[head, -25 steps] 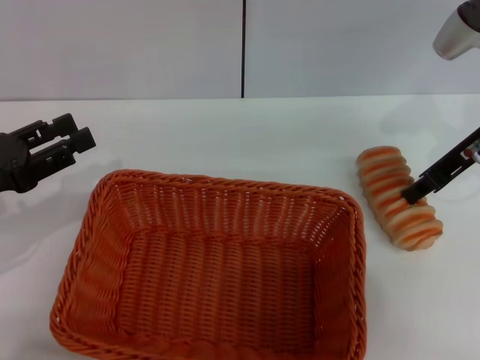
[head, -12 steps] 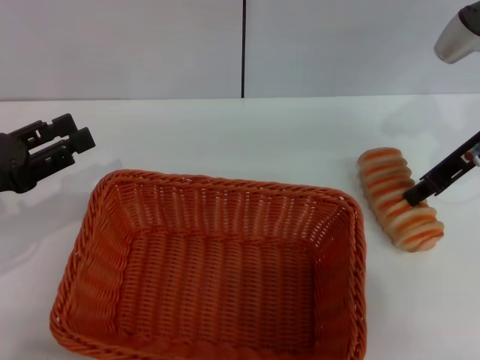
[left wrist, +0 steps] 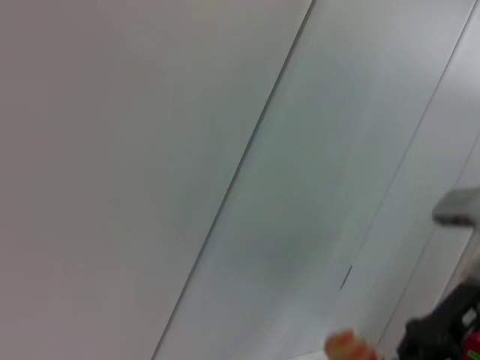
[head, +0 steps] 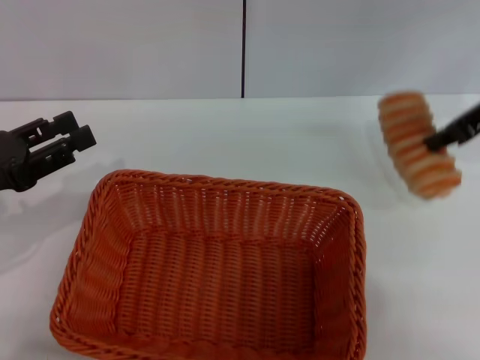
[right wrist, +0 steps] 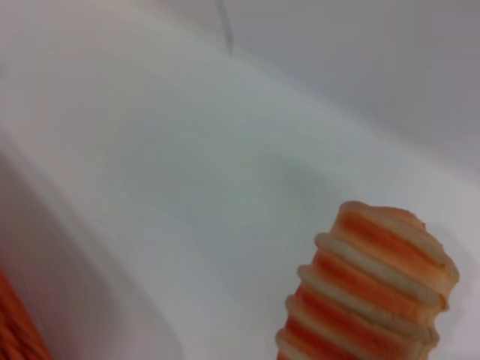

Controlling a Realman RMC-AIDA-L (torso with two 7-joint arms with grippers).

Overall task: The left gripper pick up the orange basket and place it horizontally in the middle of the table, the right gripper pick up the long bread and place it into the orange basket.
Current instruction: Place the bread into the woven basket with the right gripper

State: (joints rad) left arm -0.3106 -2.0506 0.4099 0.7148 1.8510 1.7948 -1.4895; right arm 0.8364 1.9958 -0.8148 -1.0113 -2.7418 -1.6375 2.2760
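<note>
White tabletop (head: 225, 135) runs back to a grey panelled wall (head: 120, 45) split by one dark vertical seam.

At the right edge of the head view, the right gripper (head: 439, 140) pinches the long bread (head: 418, 142) across its middle, thin black fingers closed against the loaf's side. The loaf hangs in the air above the table's right side, clear of the surface. Its long axis runs from the far end, nearer the wall, down toward the near right, tilted a little off the table's depth line. It is an oblong, ridged loaf with crosswise bands of cream and orange-brown; the right wrist view shows the rounded ribs of one end (right wrist: 375, 289) against bare table.

Open table lies between the loaf and the orange basket (head: 214, 270), which sits flat in the middle toward the near edge, its long side running left to right and its mouth facing up. It is woven wicker-style, with a braided rim and sloping sides, and nothing lies inside it.

Beyond the basket's far left corner, well apart from its rim, the left gripper (head: 71, 139) hovers over the table's left side, its chunky jointed fingers spread and holding nothing.
</note>
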